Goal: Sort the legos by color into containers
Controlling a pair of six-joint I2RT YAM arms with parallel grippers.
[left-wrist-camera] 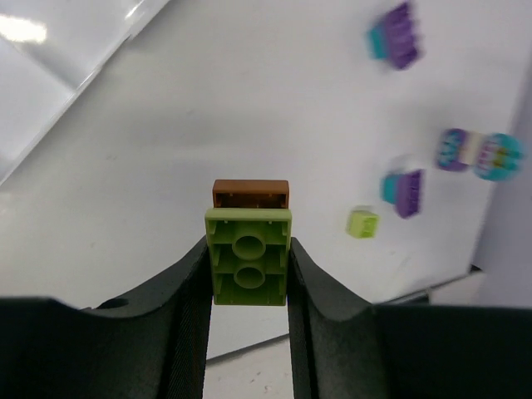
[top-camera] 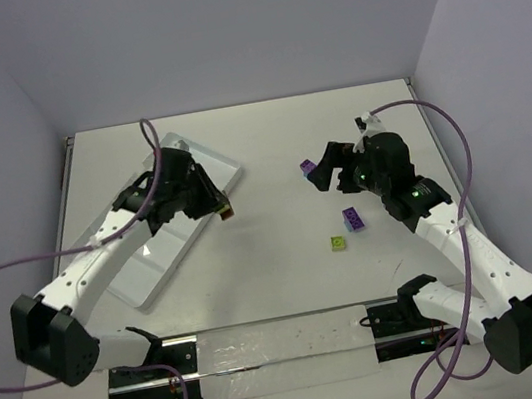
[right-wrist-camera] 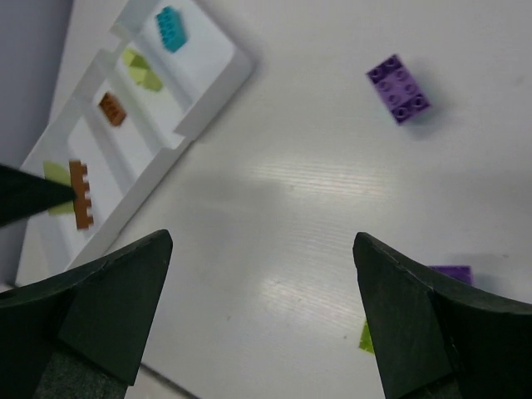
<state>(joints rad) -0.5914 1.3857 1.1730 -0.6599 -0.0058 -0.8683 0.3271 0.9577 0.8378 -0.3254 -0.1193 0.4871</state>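
While left gripper [left-wrist-camera: 248,274] pinches lime brick [left-wrist-camera: 248,253] touching brown brick [left-wrist-camera: 250,194] | right gripper [right-wrist-camera: 262,245] spread wide above table [right-wrist-camera: 283,183]

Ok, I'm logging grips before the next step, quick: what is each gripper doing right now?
Left gripper: shut on the lime green brick, a brown brick apparently stuck to it.
Right gripper: open, holding nothing.

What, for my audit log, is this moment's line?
left claw: shut on lime-and-brown lego stack | right claw: open | purple lego: unsorted
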